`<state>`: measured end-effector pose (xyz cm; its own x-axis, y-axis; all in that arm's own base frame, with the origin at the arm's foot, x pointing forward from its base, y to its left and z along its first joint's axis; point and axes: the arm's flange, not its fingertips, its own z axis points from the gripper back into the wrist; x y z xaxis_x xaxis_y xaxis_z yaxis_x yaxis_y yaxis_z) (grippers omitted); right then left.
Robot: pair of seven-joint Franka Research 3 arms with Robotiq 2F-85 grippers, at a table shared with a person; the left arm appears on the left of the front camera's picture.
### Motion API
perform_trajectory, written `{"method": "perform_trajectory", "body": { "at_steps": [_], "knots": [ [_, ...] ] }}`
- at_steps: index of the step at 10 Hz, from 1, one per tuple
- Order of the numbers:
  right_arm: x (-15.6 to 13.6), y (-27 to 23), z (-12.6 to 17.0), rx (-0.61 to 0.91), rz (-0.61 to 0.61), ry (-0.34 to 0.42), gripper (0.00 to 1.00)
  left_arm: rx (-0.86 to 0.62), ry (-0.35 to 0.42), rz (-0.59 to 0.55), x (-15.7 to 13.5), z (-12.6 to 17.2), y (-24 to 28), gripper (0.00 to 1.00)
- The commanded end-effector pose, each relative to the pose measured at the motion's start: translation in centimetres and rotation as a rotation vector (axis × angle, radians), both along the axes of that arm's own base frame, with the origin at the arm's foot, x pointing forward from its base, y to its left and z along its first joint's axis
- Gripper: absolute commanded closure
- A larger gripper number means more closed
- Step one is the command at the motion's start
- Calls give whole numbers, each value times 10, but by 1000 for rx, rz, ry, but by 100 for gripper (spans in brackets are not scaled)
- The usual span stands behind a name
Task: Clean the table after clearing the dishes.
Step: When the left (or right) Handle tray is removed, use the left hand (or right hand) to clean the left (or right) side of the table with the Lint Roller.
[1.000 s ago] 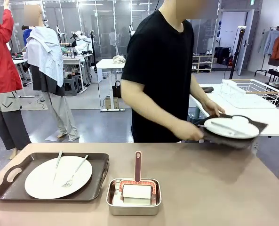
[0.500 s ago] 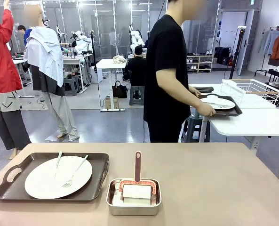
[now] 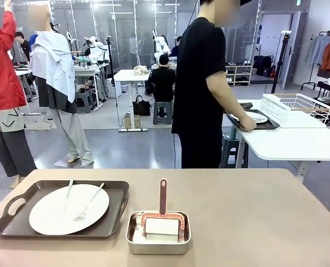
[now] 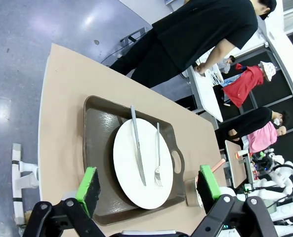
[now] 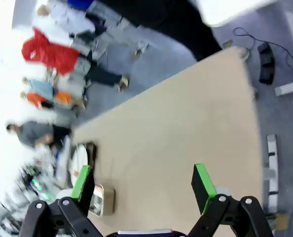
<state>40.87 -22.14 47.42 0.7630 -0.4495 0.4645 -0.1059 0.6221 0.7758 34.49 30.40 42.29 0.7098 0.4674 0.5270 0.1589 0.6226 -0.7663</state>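
Observation:
On the beige table (image 3: 254, 222) at the near left sits a dark brown tray (image 3: 9, 214) holding a white plate (image 3: 59, 214) with a knife and fork. The left wrist view looks down on that plate (image 4: 131, 163) and tray (image 4: 99, 133), framed by my open left gripper (image 4: 148, 183) hovering above. A person in black stands at the white side table and sets down a second tray with a plate (image 3: 256, 118). High above the bare table top (image 5: 186, 143), my right gripper (image 5: 144, 183) is open with nothing between its fingers.
A small steel pan (image 3: 158, 232) with a white block and a red-handled tool stands at the table's near middle. A white side table (image 3: 298, 142) with a wire rack (image 3: 298, 105) is at the back right. Other people work farther off.
The person has turned away from the beige table and carried the second tray with its plate over to the white side table. Both grippers stay open.

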Motion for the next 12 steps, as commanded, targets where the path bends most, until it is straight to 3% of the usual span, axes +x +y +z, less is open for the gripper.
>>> {"method": "perform_trajectory", "body": {
  "at_steps": [1,3,6,8,12],
  "knots": [
    [38,121,19,-290,262,-38,0,-7,-8,-5,-2,2,3,0],
    [56,217,27,-434,463,-69,0,-7,-8,-5,-2,2,3,0],
    [61,313,19,-537,617,-138,0,-7,-8,-5,-2,2,3,0],
    [58,338,14,-576,674,-138,0,-7,-8,-5,-2,2,3,0],
    [53,334,20,-524,642,-111,0,-7,-8,-5,-2,2,3,0]
  ]
}}
